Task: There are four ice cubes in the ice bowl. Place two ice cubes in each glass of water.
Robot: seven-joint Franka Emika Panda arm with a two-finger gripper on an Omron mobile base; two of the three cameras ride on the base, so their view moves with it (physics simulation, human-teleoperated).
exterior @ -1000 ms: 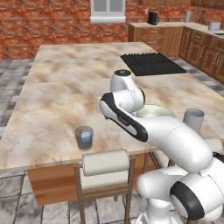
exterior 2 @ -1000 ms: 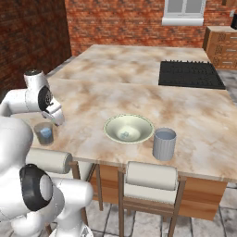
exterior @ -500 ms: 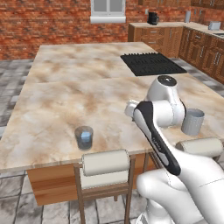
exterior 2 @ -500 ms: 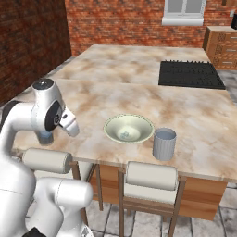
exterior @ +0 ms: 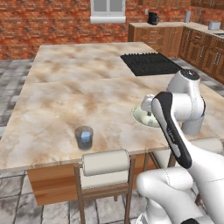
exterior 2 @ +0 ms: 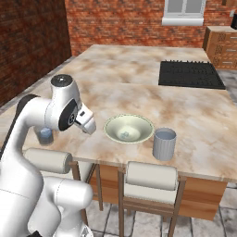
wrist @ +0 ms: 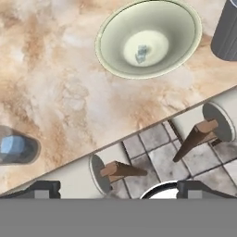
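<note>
Ice bowl (wrist: 115,69): set on desk (wrist: 55,83) between the two glasses for shared reach; two pale ice cubes (wrist: 141,53) discerned at its centre. Left glass (exterior: 83,137): ice already contained. Right glass (exterior 2: 164,143): just beside bowl. Pincer (wrist: 115,189): spread wide, nothing held, carried above the desk edge near the bowl, presumably for another pick.

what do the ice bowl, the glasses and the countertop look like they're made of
Ice bowl: probably glazed ceramic, glossy pale cream-green.
Glasses: grey glass or plastic, the right one opaque and ribbed; the left one shows bluish contents through its wall.
Countertop: polished marble-like stone, mottled tan and cream veining.
</note>
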